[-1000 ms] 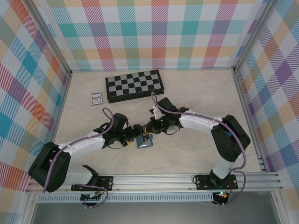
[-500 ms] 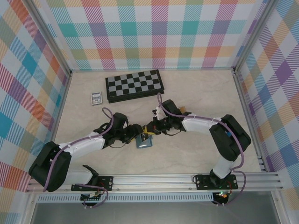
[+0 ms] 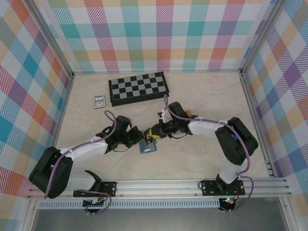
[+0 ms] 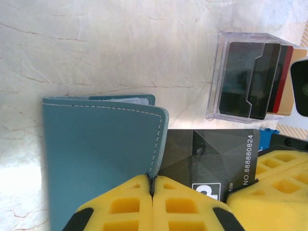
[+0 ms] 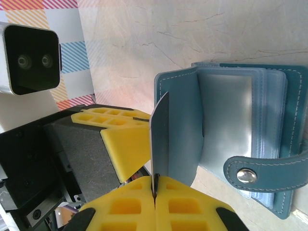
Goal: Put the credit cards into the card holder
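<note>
Left claw point(image 4: 152, 192) clamps the cover of the teal bifold card holder point(image 4: 96, 154); right claw point(image 5: 155, 192) pinches one black plastic credit card point(image 4: 211, 154) at its three o'clock. At one o'clock, a clear box point(image 4: 215, 77) holds four cards point(image 4: 240, 72): two dark, red, tan.

Pale marbled table point(image 3: 202, 154). Chessboard point(image 3: 138, 88) at far edge; grey framed rectangle point(image 3: 99, 100) beside it. Teal card holder point(image 3: 148, 147) mid-table; clear box point(image 4: 217, 77) of credit cards point(image 4: 245, 79) near.
</note>
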Tool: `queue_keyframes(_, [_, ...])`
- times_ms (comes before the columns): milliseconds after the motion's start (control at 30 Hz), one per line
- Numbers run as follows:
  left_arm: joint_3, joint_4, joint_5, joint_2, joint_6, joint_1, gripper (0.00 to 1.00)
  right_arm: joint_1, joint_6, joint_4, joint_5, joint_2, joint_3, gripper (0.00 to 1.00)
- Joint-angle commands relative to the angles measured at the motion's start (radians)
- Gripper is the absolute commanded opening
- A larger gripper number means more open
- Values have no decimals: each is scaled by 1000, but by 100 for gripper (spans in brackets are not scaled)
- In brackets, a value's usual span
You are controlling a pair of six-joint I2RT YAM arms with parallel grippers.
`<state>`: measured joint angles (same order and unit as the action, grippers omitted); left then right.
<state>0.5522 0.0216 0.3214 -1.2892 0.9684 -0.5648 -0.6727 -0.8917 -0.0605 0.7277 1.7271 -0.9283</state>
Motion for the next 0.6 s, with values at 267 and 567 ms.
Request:
queue_keyframes(267, [-20,-50,35,60,-14,29,0,-15,129,243,-141,16,-93,6])
queue_keyframes(567, [-13,67,227,32,-23,37,0,-59,249,552,-408,53,-174,5])
